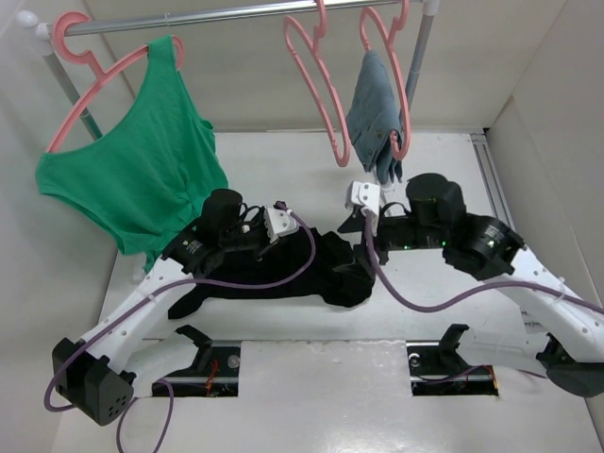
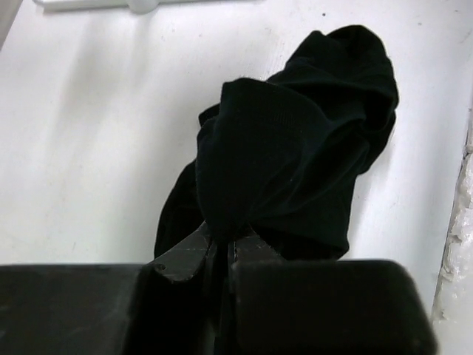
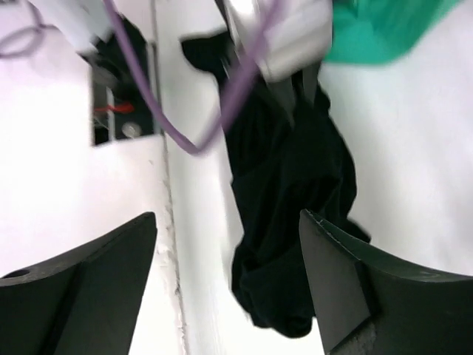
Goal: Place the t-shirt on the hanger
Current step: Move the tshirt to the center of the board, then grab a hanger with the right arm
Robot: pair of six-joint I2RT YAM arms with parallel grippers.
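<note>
The white tabletop [image 1: 283,160] carries everything. A metal rail [image 1: 236,19] runs along above its far edge. On the rail, towards the far left corner, hangs a green top [image 1: 142,160] on its own pink hanger. Towards the far right hangs a grey-blue cloth [image 1: 373,113] on another one.

Between these two hangs the empty hanger [image 1: 338,154], which is the one for the task. It is turned nearly edge-on to the top camera.

The t-shirt [image 1: 316,269] lies in the middle of the tabletop, nearer the near edge than the far one. It is crumpled into a dark band, and its long axis runs from the left edge towards the right edge. The neck opening and the sleeves cannot be told apart in this heap.

The left claw [image 2: 222,248] is closed and pinches a fold of the t-shirt, so the cloth rises from the fingers into a bunch. The right claw [image 3: 228,216] is wide open and holds nothing. It stands just over the right end of the band, and the cloth lies ahead of it between the two fingers.

The hanger is well apart from the t-shirt, up beyond it and a little to the right. I judge that the right arm is the nearer one to it, while the left arm keeps the cloth. The t-shirt is not yet on the hanger, so most of the work remains.
</note>
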